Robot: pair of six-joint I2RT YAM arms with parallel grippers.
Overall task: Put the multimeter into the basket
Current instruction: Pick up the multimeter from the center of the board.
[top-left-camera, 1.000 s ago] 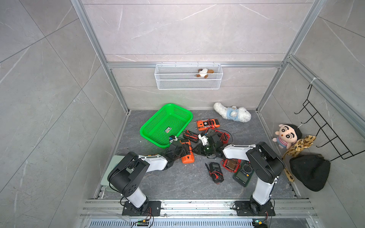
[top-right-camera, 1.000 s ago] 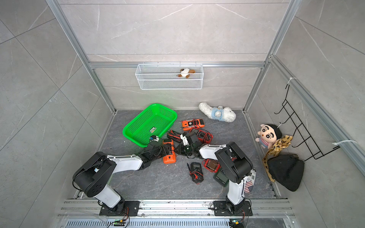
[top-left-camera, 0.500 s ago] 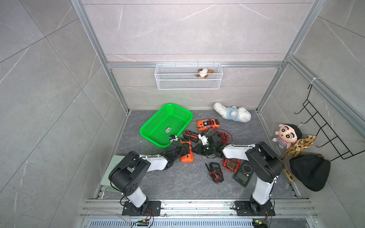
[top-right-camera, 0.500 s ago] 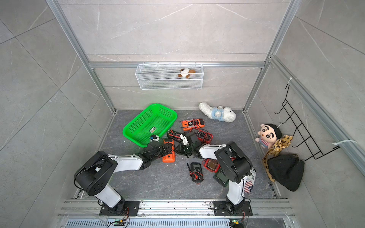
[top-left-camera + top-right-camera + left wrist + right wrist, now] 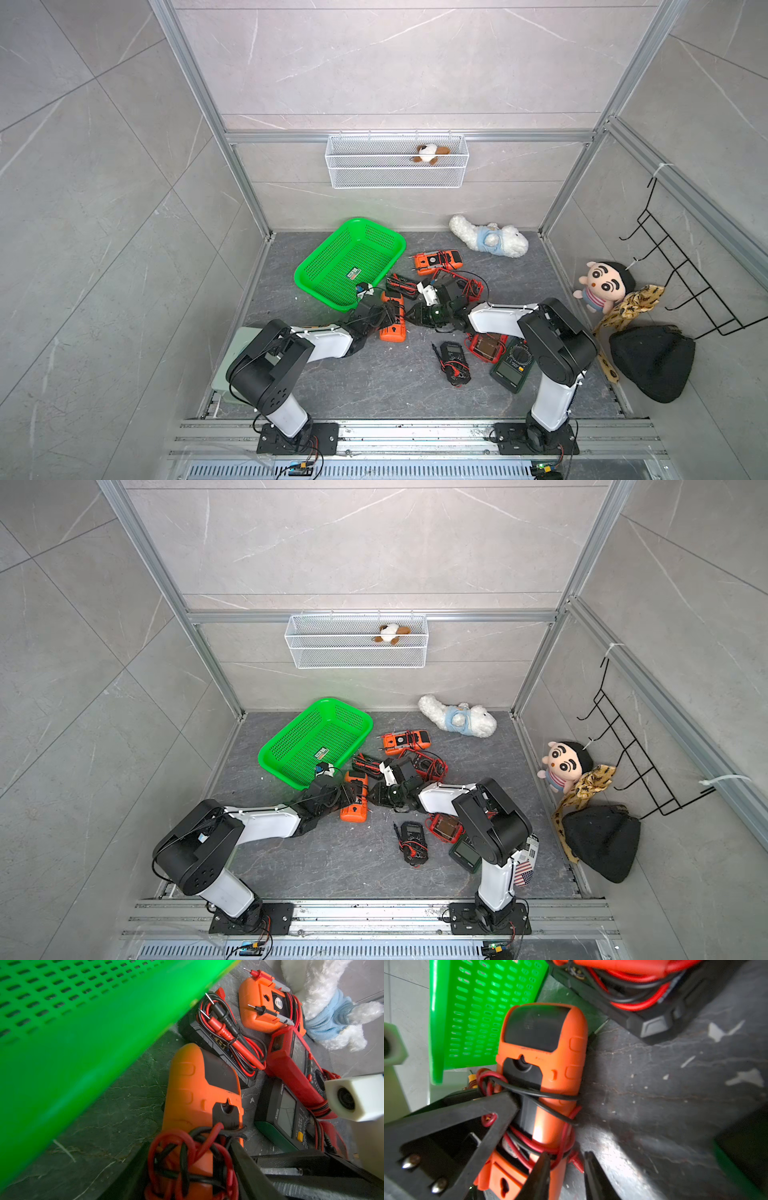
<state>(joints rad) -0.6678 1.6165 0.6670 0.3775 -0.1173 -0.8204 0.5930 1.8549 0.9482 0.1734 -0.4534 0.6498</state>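
Counted eight multimeters (image 5: 437, 262), three plush toys (image 5: 490, 241), one green basket (image 5: 388, 245), one white wire basket (image 5: 395, 176), one black bag (image 5: 652, 361), two robot arms (image 5: 320, 345).

The dark grey table (image 5: 353, 386) bears the green basket (image 5: 324, 266), a plush dog (image 5: 490, 241) and a cluster of multimeters (image 5: 453, 361) with leads.

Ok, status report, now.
Left end effector straddling orange multimeter, grip unclear. Right end effector open beside it. Multimeter on floor, outside green basket.

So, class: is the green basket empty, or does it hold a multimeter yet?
Empty: the green basket shows only its bare perforated bottom and a small label.
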